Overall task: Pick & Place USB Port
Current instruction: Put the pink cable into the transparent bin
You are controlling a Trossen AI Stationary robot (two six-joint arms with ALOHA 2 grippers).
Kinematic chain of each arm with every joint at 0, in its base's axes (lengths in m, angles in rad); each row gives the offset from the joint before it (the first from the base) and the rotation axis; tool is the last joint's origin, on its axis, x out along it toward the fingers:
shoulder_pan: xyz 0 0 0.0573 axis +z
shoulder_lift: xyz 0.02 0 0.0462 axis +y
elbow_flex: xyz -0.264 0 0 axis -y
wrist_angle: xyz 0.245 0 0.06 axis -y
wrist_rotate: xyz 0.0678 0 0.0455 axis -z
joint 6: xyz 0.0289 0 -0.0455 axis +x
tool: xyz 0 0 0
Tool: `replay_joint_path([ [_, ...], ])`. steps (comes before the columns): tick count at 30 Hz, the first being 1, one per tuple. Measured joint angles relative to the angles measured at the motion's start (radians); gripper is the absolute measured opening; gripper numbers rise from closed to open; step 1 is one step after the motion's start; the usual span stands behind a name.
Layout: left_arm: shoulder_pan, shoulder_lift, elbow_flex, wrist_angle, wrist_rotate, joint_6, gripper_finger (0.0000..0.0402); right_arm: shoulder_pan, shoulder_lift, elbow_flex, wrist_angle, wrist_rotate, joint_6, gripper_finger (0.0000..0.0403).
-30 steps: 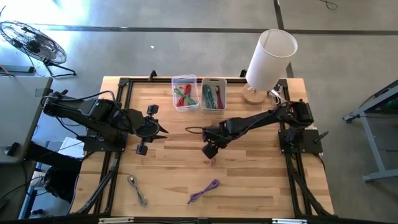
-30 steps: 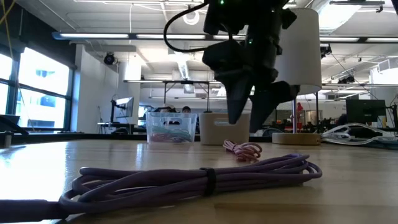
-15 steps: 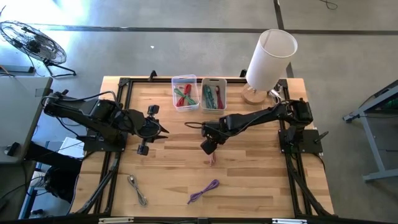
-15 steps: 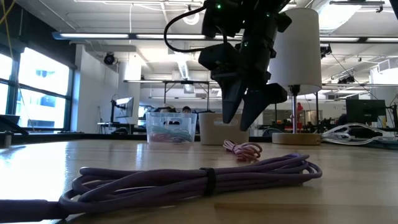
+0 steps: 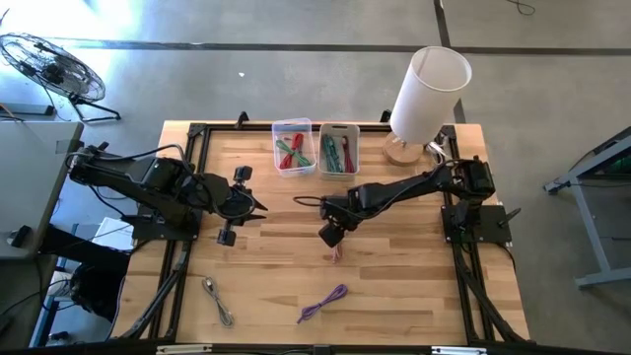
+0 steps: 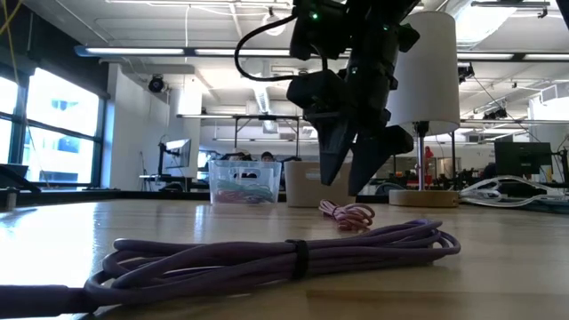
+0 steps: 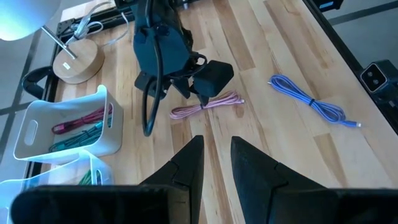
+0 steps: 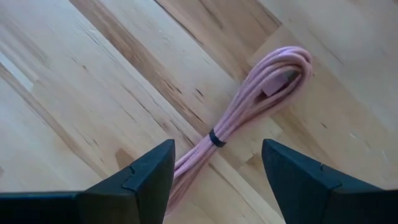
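Pink cable [image 8: 236,124], coiled and cinched w/ a dark tie, is lying flat on the wood table [image 5: 414,286] directly under the right gripper [image 8: 214,168]. That pincer is hanging above it w/ fingers spread wide, nothing between them; the coil is showing in the gap btwn the two dark fingertips [image 8: 146,171] in the right wrist view, not touched. Low view: right gripper [image 6: 351,173] is sitting clear of the tabletop, pink cable [image 6: 348,213] resting below and slightly behind its tips.

Purple cable [image 5: 323,302], also bundled, is lying nearer the table's front edge than the pincer, well apart from it; in the low view the same bundle [image 6: 284,253] is filling the foreground. Silver-grey cable [image 5: 218,299] is lying further off toward the left arm's side, near the front.

Beyond the pincer, at the far edge, two bins are standing side by side: clear bin [image 5: 292,146] w/ red and green cables, white bin [image 5: 338,148] w/ green and red ones. White lamp [image 5: 426,94] on a round wood base is standing to the outer side of those.

Left gripper [image 5: 242,204] is waiting off to the side of the pincer, over the table, fingers [image 7: 186,168] only a little apart w/ a narrow gap, holding nothing
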Motion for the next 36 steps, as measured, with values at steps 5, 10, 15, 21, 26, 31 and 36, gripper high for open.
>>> replay_joint_path([
  [5, 0.0, 0.0, 0.0, 0.0, 0.0, 0.0, 0.0078, 0.0, 0.004, -0.001, 0.002, 0.012, 0.0, 0.0234],
  [10, 0.0, 0.0, 0.0, 0.0, 0.0, 0.001, 0.0078, 0.0, 0.028, -0.001, 0.009, -0.009, 0.0, 0.0234],
  [15, 0.0, 0.0, 0.0, -0.002, 0.0, 0.001, 0.0078, 0.009, 0.072, -0.001, 0.014, -0.016, 0.0, 0.0234],
  [21, 0.0, 0.0, 0.0, -0.01, 0.001, 0.001, 0.0078, 0.013, 0.107, 0.004, 0.017, -0.002, 0.0, 0.0231],
  [26, 0.0, 0.0, 0.0, -0.009, 0.0, 0.002, 0.0078, 0.013, 0.118, 0.004, 0.013, 0.025, -0.006, 0.021],
  [31, 0.0, 0.0, 0.0, -0.012, 0.0, 0.002, 0.0078, 0.006, 0.12, 0.003, 0.004, 0.045, -0.043, 0.0178],
  [36, 0.0, 0.0, 0.0, -0.012, 0.0, 0.002, 0.0078, -0.011, 0.122, 0.002, -0.021, 0.046, -0.11, 0.0122],
])
